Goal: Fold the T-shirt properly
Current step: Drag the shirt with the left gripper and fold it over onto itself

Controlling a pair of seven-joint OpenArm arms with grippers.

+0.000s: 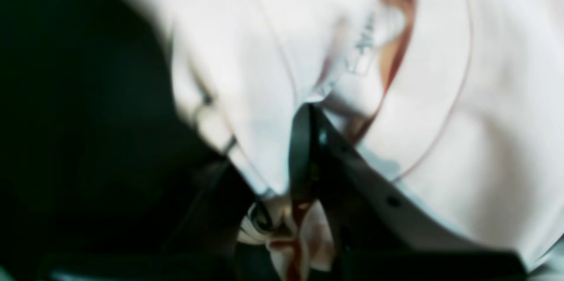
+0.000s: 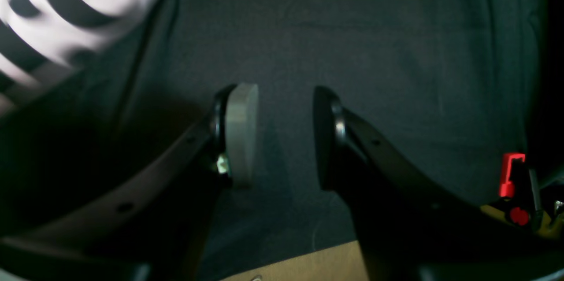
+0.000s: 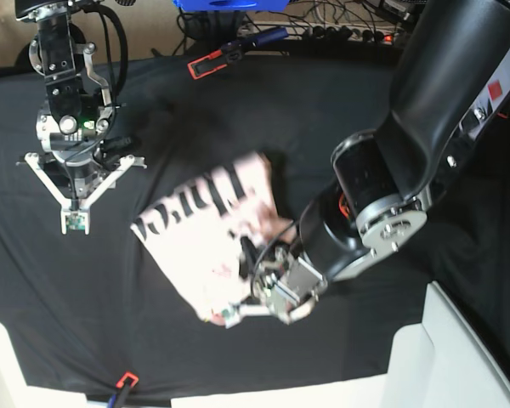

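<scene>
The left hand [image 3: 238, 314] is clenched on the lower edge of the T-shirt [image 3: 200, 255], pale fabric pinched between its jaws. The right hand [image 2: 282, 135] is released, jaws apart over bare black cloth [image 2: 352, 38], well apart from the garment. The T-shirt lies crumpled mid-surface, lettering upward, with open cloth around it.

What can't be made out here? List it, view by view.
- Left wrist: the T-shirt is motion-blurred; its label print is unreadable.
- Base: the left gripper is partly hidden by its own arm; the shirt's lettering is smeared.
- Right wrist: the open right gripper sees only a blurred shirt corner at the frame's edge.
</scene>
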